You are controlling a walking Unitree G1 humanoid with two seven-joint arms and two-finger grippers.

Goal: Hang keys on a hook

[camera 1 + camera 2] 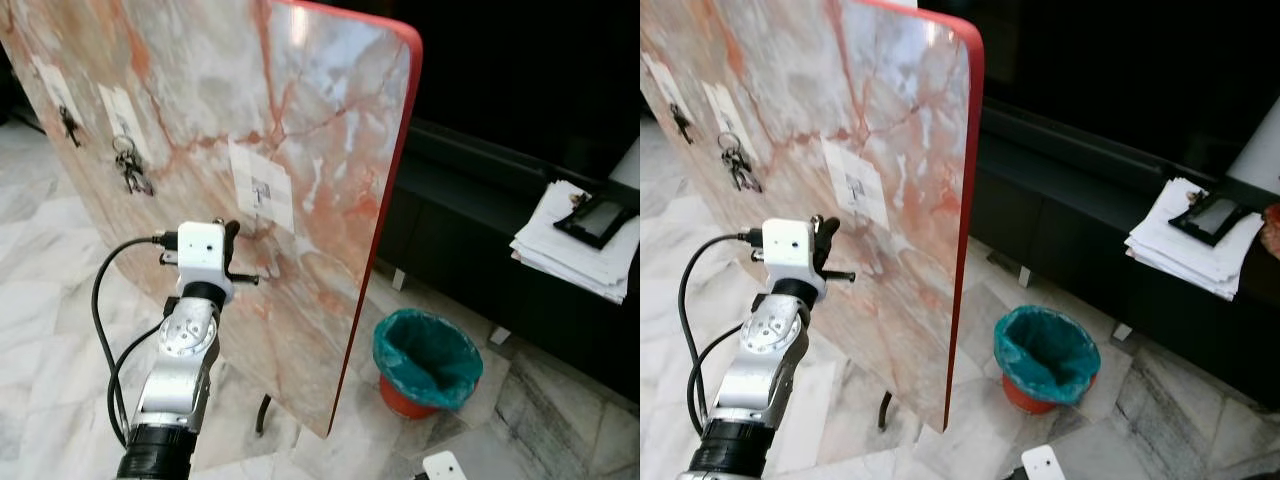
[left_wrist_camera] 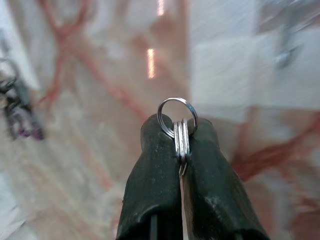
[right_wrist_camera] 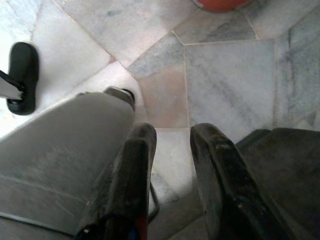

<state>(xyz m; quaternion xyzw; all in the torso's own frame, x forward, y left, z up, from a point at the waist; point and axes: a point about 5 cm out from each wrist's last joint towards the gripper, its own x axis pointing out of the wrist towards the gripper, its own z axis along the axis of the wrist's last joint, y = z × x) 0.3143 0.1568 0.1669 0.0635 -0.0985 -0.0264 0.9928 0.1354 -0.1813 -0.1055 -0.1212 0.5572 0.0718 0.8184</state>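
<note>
Keys pinched tight by the left gripper (image 2: pixel 181 137), silver key ring (image 2: pixel 178 116) poking out past the black fingertips, round loop standing free. Held up close to the tilted marble board (image 1: pixel 200 90), a little below and to the left of the empty hook (image 1: pixel 260 192) on its white square patch. So: hook up and to the right from the ring, near but not touching. Ring hole facing the board, ready to slip over the hook tip after a lift and a small push forward, most likely. Left arm much nearer. Two other hooks further left, one with a bunch of keys (image 1: pixel 130 168) hanging, one with a small dark key (image 1: pixel 69 124). Right gripper (image 3: pixel 172 165) down low over the floor, fingers spread apart, holding nothing.
</note>
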